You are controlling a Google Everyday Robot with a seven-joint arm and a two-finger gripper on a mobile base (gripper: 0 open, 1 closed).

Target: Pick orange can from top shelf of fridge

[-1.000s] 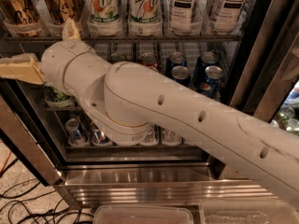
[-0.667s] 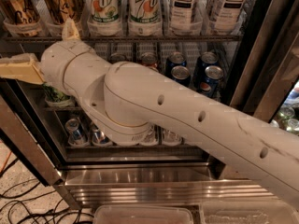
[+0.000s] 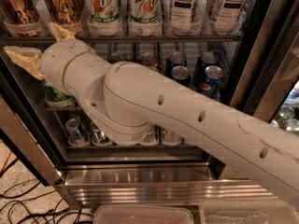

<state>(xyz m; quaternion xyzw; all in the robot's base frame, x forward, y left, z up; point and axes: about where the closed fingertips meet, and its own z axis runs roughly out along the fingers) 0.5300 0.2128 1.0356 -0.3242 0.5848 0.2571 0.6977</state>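
Two orange cans (image 3: 17,7) (image 3: 60,3) stand side by side in clear trays at the left end of the top shelf (image 3: 140,38) of the fridge (image 3: 261,55). Their tops are cut off by the frame. My gripper (image 3: 30,40) is at the far left, just below and in front of that shelf's edge, under the two orange cans. Its cream fingers (image 3: 24,59) are spread apart and hold nothing. My thick white arm (image 3: 187,120) crosses the view from the lower right and hides much of the lower racks.
Two white-green 7Up cans (image 3: 105,6) and two tea cans (image 3: 184,3) fill the rest of the top shelf. Short soda cans (image 3: 208,73) stand on the rack below. Clear plastic bins (image 3: 142,214) lie at the bottom. Cables (image 3: 18,204) lie on the floor at the left.
The gripper's fingers have closed partway; otherwise nothing has visibly moved.
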